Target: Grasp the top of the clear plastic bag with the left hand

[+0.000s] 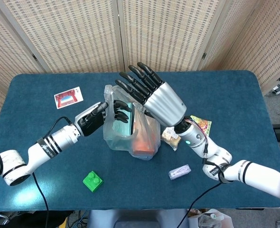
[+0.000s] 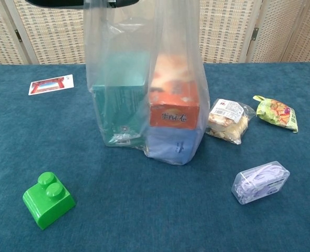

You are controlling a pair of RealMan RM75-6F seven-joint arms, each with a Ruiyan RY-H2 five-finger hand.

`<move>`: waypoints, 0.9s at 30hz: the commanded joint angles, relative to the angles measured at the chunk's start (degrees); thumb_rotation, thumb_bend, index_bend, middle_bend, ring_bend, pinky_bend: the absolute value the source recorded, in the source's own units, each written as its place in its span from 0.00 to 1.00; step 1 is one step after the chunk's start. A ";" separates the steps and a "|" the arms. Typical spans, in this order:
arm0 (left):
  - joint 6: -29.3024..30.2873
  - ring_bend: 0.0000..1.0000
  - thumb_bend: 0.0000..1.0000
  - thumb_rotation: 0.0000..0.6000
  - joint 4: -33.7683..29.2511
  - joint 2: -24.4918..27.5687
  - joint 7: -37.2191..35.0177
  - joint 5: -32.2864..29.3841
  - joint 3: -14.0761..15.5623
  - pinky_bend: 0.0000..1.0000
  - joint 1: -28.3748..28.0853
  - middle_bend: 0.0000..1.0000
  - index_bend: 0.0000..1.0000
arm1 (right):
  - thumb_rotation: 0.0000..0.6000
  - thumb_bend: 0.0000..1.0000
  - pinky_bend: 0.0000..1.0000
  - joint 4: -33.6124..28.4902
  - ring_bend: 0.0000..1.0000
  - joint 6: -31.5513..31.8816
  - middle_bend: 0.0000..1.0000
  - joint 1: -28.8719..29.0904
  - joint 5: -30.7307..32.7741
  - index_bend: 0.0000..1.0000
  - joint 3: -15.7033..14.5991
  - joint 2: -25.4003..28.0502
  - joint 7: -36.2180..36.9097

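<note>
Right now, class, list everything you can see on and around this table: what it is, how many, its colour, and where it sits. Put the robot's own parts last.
clear plastic bag: one, see-through, upright at table centre
boxes in the bag: three, teal, orange, blue; blue under orange
green brick: one, near front left
card: one, red and white, far left
snack packet: one, clear with beige contents, right of bag
green-yellow packet: one, further right
small clear case: one, lilac contents, front right
table: one, blue cloth
screen: woven beige panels behind
left hand: one, black fingers at the bag's top
right hand: one, silver and black, fingers spread above bag
</note>
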 commanded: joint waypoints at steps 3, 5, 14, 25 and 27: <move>0.58 0.30 0.19 0.42 -0.26 -0.47 1.14 -0.24 -0.21 0.27 -0.35 0.29 0.31 | 1.00 0.27 0.12 -1.17 0.05 -0.41 0.12 0.59 0.67 0.07 0.20 0.26 -0.67; 0.55 0.30 0.19 0.42 -0.32 -0.57 2.15 -0.55 -0.19 0.26 -0.44 0.29 0.31 | 1.00 0.27 0.12 -1.51 0.05 -0.28 0.12 0.67 0.78 0.07 0.20 0.31 -1.30; 1.30 0.27 0.19 0.37 -0.47 -0.41 6.07 -2.31 -0.23 0.18 0.50 0.28 0.28 | 1.00 0.26 0.11 -2.05 0.05 -0.37 0.12 0.42 1.99 0.06 -0.09 1.13 -1.99; 1.61 0.20 0.19 0.24 -1.79 -0.44 7.52 -2.99 -0.76 0.16 1.10 0.22 0.23 | 1.00 0.27 0.10 -2.02 0.04 -0.31 0.12 0.93 2.73 0.05 0.10 1.37 -2.35; 1.46 0.20 0.19 0.23 -1.96 -0.59 7.07 -2.63 -0.80 0.16 0.90 0.22 0.23 | 1.00 0.27 0.10 -1.85 0.04 -0.23 0.12 1.11 2.77 0.05 0.21 1.33 -2.81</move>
